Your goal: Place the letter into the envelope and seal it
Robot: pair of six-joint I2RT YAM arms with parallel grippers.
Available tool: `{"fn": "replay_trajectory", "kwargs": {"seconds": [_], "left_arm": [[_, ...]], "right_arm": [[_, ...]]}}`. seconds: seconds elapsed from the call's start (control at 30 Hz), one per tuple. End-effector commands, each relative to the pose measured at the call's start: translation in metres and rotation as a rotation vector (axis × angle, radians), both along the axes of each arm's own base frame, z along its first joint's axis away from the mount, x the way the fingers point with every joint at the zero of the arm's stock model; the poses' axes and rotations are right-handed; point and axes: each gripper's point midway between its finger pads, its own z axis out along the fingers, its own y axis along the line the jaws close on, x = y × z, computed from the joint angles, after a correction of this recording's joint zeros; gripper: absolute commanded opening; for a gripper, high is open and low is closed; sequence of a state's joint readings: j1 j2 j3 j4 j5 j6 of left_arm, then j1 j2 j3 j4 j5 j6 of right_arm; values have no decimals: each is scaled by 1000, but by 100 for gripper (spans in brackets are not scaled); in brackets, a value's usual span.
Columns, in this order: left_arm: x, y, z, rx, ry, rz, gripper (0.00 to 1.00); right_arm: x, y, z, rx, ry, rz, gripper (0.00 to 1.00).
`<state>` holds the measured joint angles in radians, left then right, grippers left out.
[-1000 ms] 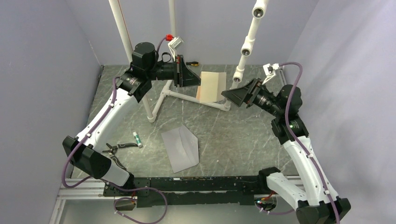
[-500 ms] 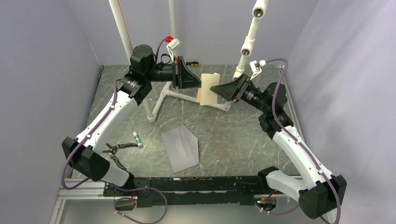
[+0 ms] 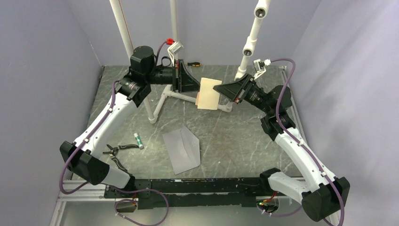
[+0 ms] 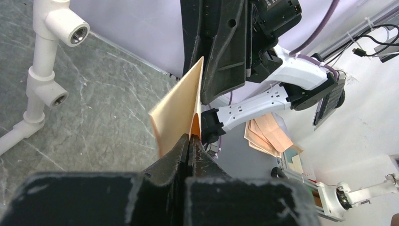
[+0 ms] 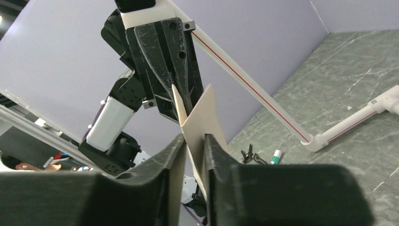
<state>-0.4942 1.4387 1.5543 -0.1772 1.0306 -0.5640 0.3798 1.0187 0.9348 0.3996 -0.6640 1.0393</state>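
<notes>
Upper centre, the left gripper [image 4: 189, 141] pinches the folded tan card letter [image 3: 209, 93]; the right gripper [image 5: 194, 141] straddles it, jaws slightly parted.

A white PVC pipe frame [image 3: 160, 103] stands on the far half of a grey-green marbled table [image 3: 235, 136], its uprights rising out of view. Behind its base, at the far edge, lies a screwdriver [image 3: 193, 63] with a black, yellow and red handle. Nearer than the frame's front foot, and to its left, lies a small white tube with a green cap [image 3: 138, 140], possibly a glue stick. Black-handled pliers [image 3: 116, 149] lie just left of that tube. Lilac walls [image 3: 42, 70] enclose the frame on three sides.
</notes>
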Motion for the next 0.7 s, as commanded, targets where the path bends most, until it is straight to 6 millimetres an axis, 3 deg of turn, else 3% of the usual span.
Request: {"fn": "replay_trajectory", "kwargs": {"seconds": [0.0,0.1,0.17,0.43,0.6,0.67], "left_arm": [[-17,5,28,-50,-87,-40,3],[-17,6,26,-40,-89,-35,3],[-15,8,22,-12,-93,-11,5],[11,43,-22,249,-74,283,57],[4,48,-6,206,-84,315,88],[1,45,5,149,-81,303,92]], "right_arm": [[-9,-2,14,24,-62,9,18],[-7,-3,16,23,-65,-7,4],[-6,-6,18,20,-72,-33,0],[-2,-26,27,-12,-141,-199,0],[-3,-37,40,33,-180,-265,0],[-5,-42,52,97,-204,-285,0]]}}
